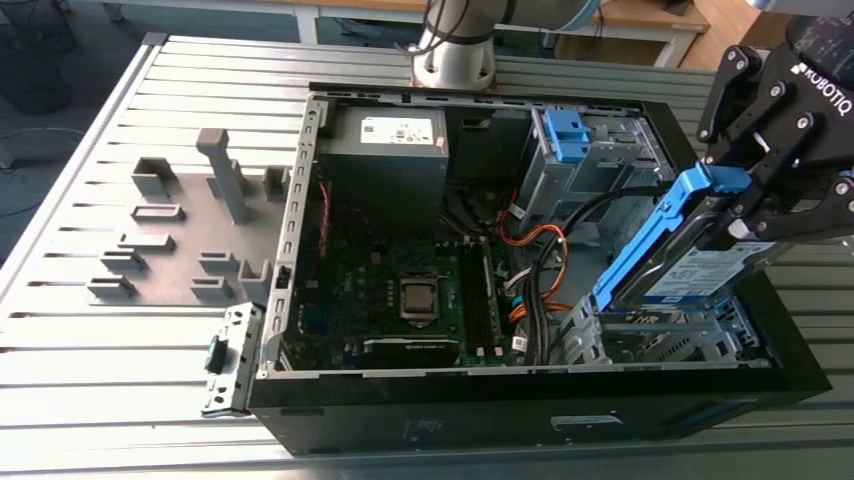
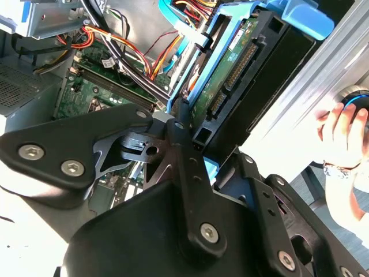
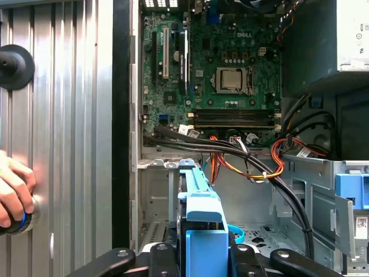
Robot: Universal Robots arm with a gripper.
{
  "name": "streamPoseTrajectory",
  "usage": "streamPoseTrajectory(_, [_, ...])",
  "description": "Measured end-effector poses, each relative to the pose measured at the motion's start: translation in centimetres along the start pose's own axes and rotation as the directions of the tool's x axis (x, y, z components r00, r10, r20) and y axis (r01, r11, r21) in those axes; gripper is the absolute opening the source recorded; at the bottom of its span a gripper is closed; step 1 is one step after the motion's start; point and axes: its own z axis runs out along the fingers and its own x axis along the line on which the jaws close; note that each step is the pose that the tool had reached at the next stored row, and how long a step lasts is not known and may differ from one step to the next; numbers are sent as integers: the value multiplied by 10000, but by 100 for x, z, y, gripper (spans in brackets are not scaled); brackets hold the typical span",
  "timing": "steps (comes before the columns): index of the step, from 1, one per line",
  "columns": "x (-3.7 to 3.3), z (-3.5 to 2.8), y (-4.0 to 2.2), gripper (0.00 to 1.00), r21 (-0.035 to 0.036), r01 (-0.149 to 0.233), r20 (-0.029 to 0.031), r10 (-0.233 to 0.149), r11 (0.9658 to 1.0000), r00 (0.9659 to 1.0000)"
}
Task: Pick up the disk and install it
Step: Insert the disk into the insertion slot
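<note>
Fig. 1. My gripper, fingers clamped on the blue-framed disk, holds it tilted over the drive cage at the exterior view's right of the open computer case. A person's hand rests on a table button.

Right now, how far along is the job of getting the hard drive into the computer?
Pickup looks done: the gripper is shut on the hard drive by its blue frame. In hand: the drive hangs tilted, its lower end close to the metal bay at the exterior view's right end of the open computer case. Left: seating it, as the drive is not yet in the bay.
</note>
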Motion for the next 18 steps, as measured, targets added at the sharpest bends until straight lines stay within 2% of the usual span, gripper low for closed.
streamPoseTrajectory(8, [2, 78, 0, 36, -3, -3, -14, 3, 10000, 10000])
streamPoseTrajectory(12, [2, 101, 15, 36, 1, 0, -1, 0, 10000, 10000])
streamPoseTrajectory(14, [2, 103, 35, 36, 24, 2, 2, -2, 10000, 10000])
streamPoseTrajectory(18, [3, 71, 91, 36, 130, 0, -4, 0, 9999, 10000])
